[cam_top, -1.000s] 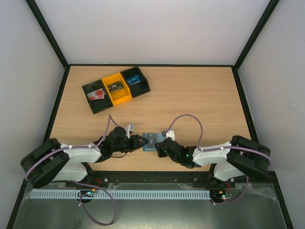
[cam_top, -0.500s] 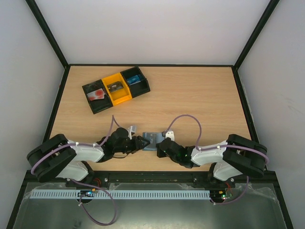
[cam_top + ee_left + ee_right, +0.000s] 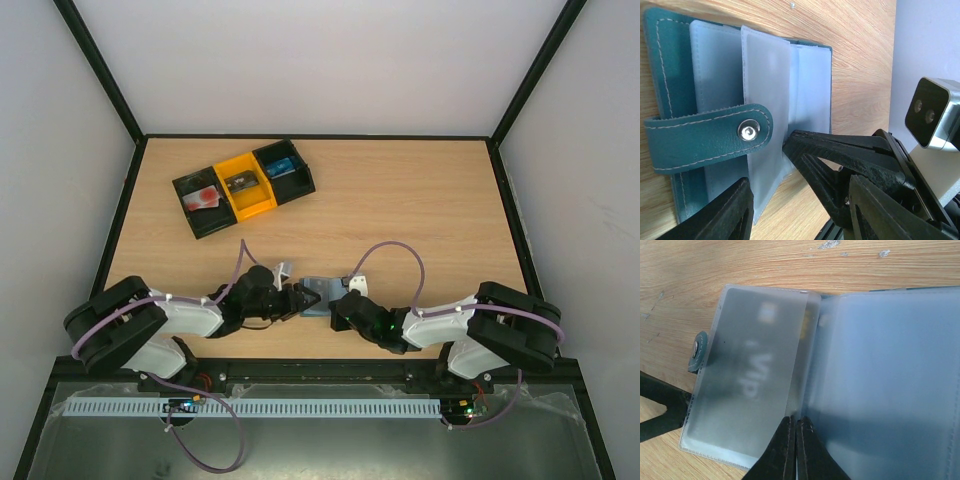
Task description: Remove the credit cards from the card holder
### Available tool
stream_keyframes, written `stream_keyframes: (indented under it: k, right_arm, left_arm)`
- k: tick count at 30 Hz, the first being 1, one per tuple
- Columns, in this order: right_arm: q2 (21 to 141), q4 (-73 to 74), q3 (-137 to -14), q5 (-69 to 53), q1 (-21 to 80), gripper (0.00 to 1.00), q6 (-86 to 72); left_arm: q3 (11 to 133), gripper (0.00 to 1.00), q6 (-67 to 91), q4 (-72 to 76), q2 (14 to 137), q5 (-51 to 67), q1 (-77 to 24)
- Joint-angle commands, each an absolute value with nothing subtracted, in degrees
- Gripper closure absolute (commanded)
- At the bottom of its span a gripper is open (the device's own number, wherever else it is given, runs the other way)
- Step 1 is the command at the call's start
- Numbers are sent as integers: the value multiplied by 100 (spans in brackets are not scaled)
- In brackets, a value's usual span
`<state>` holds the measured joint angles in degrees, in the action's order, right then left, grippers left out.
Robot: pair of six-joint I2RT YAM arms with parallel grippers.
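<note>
Left gripper [image 3: 297, 298] has edged in against the open card holder [image 3: 318, 293], which lies near the front edge of the table [image 3: 430, 200] between both arms; jaws spread. Right gripper [image 3: 338, 300]: jaws pressed together, resting on the clear sleeves [image 3: 880, 380]. One VIP card [image 3: 747, 385] sits inside a sleeve and a red card [image 3: 203, 197] lies in the far tray [image 3: 262, 207]: task likely part done.

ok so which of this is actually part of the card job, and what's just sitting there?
In the job: open teal stitched-leather card holder; pale "VIP" card in its frosted plastic sleeve; left claw; right claw.
Lying about: black-and-orange three-compartment plastic tray far left, holding small items too small to identify.
</note>
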<state>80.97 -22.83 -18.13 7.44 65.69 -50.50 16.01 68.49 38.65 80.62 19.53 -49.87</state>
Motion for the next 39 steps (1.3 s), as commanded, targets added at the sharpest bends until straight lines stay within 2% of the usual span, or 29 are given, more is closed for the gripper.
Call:
stream_keyframes:
  k: [1,12,23,32,35,39]
  right_arm:
    - [8119,-2052,-1678,844,6552,97,-5019]
    - [8120,-2508,-1525,581,6550,97,-5045]
    - [8148,-2754,-1477,273,6550,95,-5077]
    - [8359,-3437,-1547,-317,6552,92,-4965]
    - [8339,-3443,-1605,-310,6548,91,-4926]
    - [8031,-3125,-1542,29,6552,90,-4914]
  left_arm:
    - [1739,46,6847,3970,8139,1956,-5045]
    - [1860,77,6873,4087,8262,2030,-5134]
    - [2163,97,6475,2786,7844,1621,-5169]
    - [2163,97,6432,2449,7625,1499,-5184]
    - [2179,92,6419,2376,7588,1417,-5227]
    - [2281,79,6392,2458,7744,1554,-5269]
